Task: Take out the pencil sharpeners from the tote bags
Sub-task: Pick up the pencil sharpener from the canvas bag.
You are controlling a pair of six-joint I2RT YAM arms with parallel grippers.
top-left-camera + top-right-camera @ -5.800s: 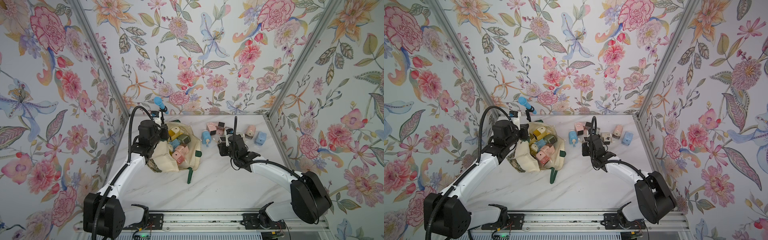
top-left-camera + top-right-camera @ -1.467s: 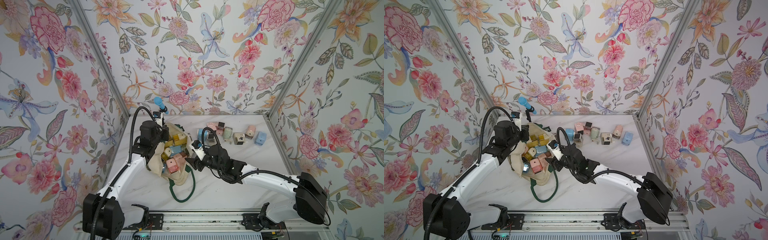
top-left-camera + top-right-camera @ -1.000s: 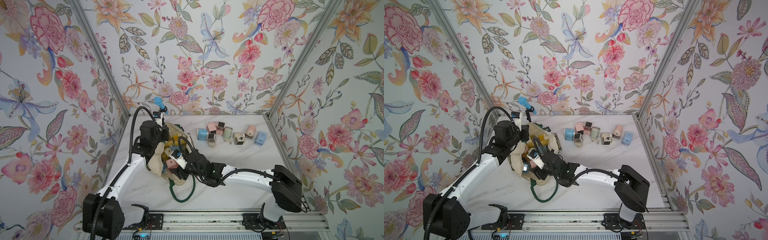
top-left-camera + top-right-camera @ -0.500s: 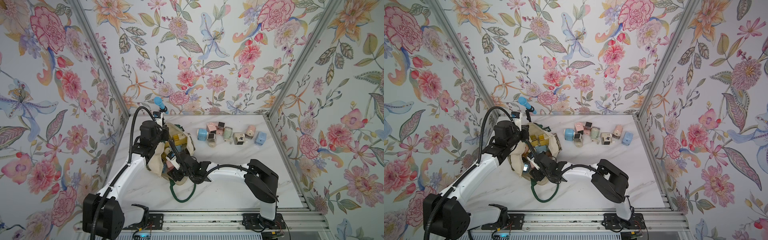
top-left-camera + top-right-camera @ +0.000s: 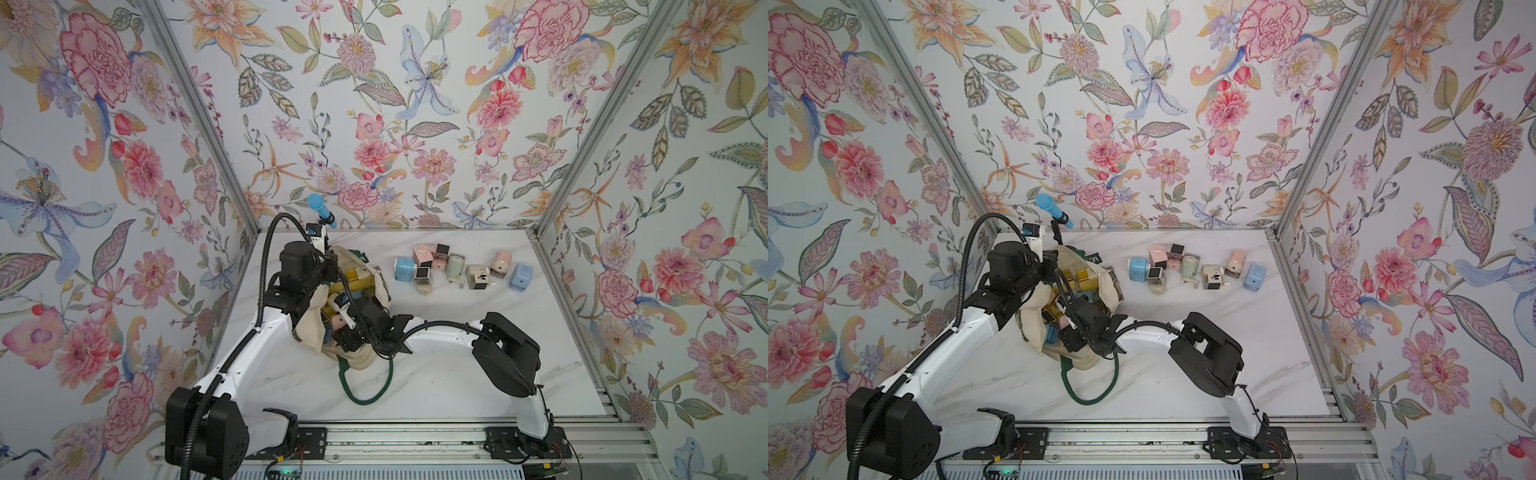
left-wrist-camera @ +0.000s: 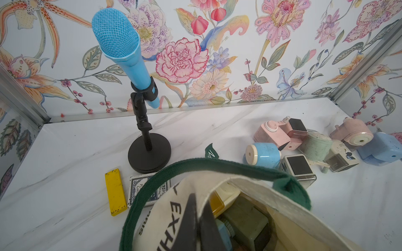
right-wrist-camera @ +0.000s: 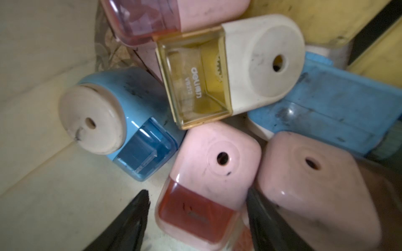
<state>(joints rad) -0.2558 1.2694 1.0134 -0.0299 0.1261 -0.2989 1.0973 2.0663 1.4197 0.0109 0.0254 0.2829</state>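
Eight pencil sharpeners (image 5: 457, 268) lie out on the tabletop (image 5: 457, 374), centre-right; more fill the tote bag (image 5: 313, 328). We clamp its rim with the left gripper (image 6: 196, 208), holding the mouth open so the right gripper (image 7: 196, 193), jaws apart, straddles a pink sharpener (image 7: 215, 165) inside.

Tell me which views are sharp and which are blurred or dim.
Right wrist view: dim yellowish light inside the tote bag, pink sharpener slightly soft, dark jaws blurred at the edge. Left wrist view: bright, blue microphone sharp. Both top views: even light, sharp.
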